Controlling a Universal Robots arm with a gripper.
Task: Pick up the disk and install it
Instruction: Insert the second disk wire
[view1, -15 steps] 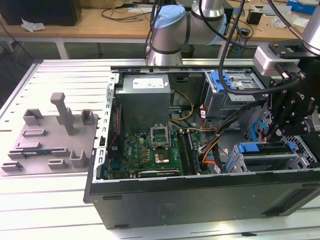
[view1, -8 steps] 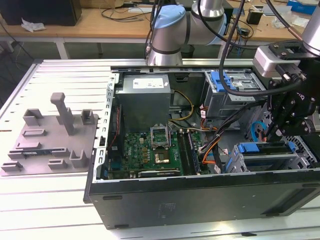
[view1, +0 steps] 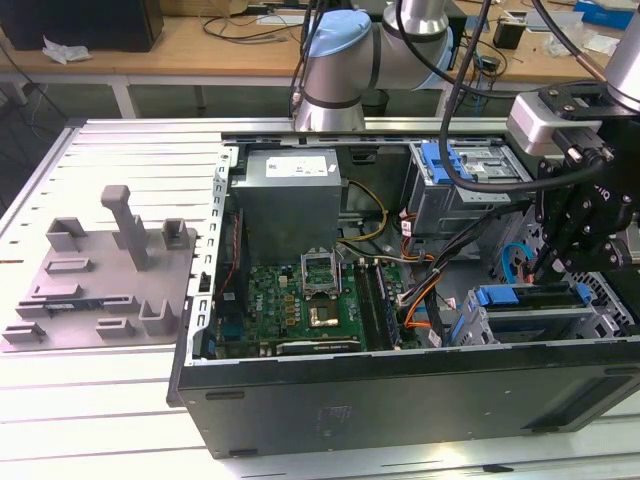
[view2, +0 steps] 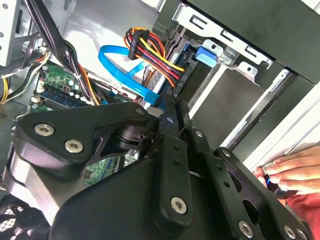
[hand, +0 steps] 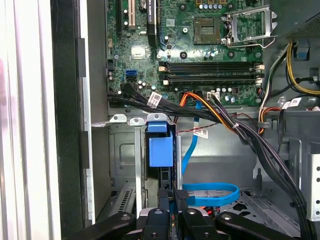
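Note:
The disk (view1: 522, 297) sits edge-on in the lower drive cage at the exterior view's right, its blue carrier bracket facing out. In the first wrist view its blue bracket end (hand: 160, 147) stands in the cage slot. My black gripper (view1: 548, 262) hangs just above that cage. My gripper (hand: 172, 193) has its fingers close together right behind the disk's edge, and something thin is held between them. In the second wrist view my gripper (view2: 171, 104) points at the cage beside the blue bracket (view2: 207, 53).
The open computer case (view1: 400, 400) holds a motherboard (view1: 300, 305), a grey power-supply box (view1: 290, 195) and cable bundles (hand: 225, 112). A blue flat cable (hand: 210, 192) loops under the gripper. A second blue-bracketed drive (view1: 478, 165) lies in the upper bay. A hand (view2: 292, 170) holds a small black device beyond the case.

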